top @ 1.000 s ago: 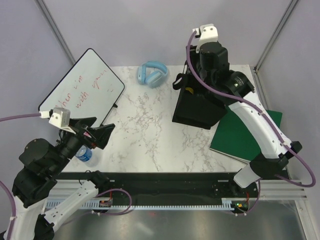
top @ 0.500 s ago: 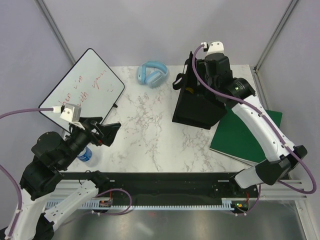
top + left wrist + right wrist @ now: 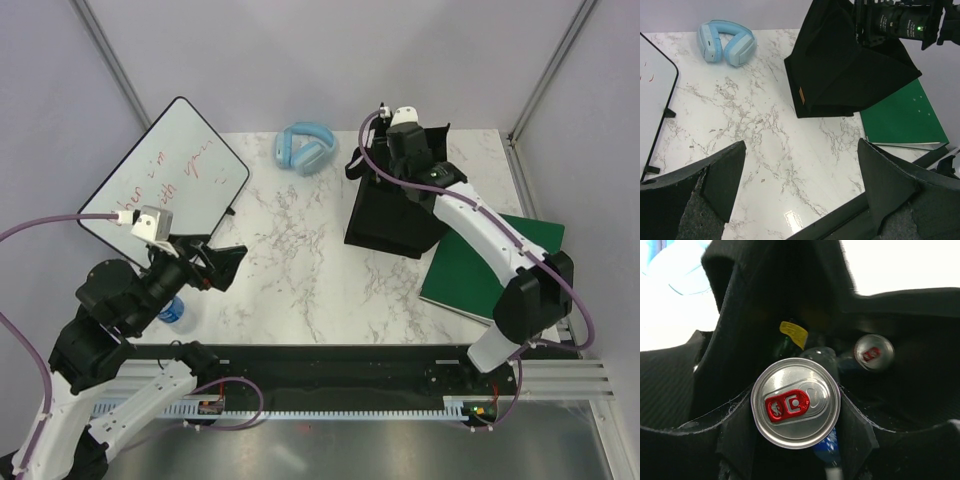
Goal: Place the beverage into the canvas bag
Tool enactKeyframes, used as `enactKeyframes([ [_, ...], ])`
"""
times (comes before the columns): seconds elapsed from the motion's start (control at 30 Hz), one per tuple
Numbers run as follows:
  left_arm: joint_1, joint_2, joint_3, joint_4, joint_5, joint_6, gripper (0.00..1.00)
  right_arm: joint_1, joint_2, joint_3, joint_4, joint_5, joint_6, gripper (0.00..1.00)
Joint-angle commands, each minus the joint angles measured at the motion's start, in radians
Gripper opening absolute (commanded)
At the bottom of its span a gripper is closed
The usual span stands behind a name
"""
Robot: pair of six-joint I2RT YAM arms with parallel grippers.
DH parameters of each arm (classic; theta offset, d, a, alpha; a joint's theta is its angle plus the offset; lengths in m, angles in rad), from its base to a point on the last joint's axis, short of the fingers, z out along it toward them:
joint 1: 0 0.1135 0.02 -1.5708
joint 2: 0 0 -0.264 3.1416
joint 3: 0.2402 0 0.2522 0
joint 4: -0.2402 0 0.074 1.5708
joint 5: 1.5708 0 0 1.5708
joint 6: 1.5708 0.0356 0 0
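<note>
Right gripper [image 3: 795, 429] clamps the can [image 3: 795, 407] at the canvas bag [image 3: 385, 215] mouth. A second can [image 3: 873, 352] lies inside. Left gripper [image 3: 800, 195] is spread wide, empty.

The white marble table [image 3: 300, 260] carries five things. A black canvas bag [image 3: 385, 215] stands at 2 o'clock, with a flat green book [image 3: 480, 265] just beside it at 4. Blue headphones [image 3: 304, 148] lie at 12. A whiteboard [image 3: 165, 175] overhangs the edge at 10, and a blue bottle [image 3: 172, 310] stands at 8.

The left arm [image 3: 118, 300] hides most of the bottle [image 3: 173, 312].
</note>
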Motion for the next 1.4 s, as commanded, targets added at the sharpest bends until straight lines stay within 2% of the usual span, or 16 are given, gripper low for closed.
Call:
enactKeyframes([
  [0.0, 0.001, 0.004, -0.023, 0.040, -0.016, -0.029, 1.00, -0.001, 0.028, -0.009, 0.251, -0.046, -0.012, 0.00],
  [0.17, 0.000, -0.003, -0.041, 0.045, -0.017, -0.037, 1.00, 0.001, 0.122, 0.002, 0.273, -0.037, -0.023, 0.00],
  [0.73, 0.000, -0.002, -0.021, 0.042, -0.034, -0.005, 1.00, -0.010, 0.251, -0.055, 0.233, -0.041, 0.068, 0.00],
  [0.83, 0.000, 0.007, -0.011, 0.042, -0.034, 0.001, 1.00, -0.013, 0.238, -0.073, 0.297, -0.041, 0.066, 0.00],
  [1.0, 0.000, 0.009, 0.003, 0.040, -0.030, 0.003, 1.00, -0.031, 0.248, 0.060, 0.212, 0.100, 0.046, 0.00],
  [1.13, 0.000, -0.003, -0.005, 0.040, -0.033, -0.008, 1.00, -0.048, 0.215, 0.053, 0.222, 0.117, 0.023, 0.00],
  [1.37, 0.000, -0.002, -0.009, 0.040, -0.028, -0.017, 1.00, -0.073, 0.222, 0.028, 0.271, -0.038, 0.034, 0.00],
])
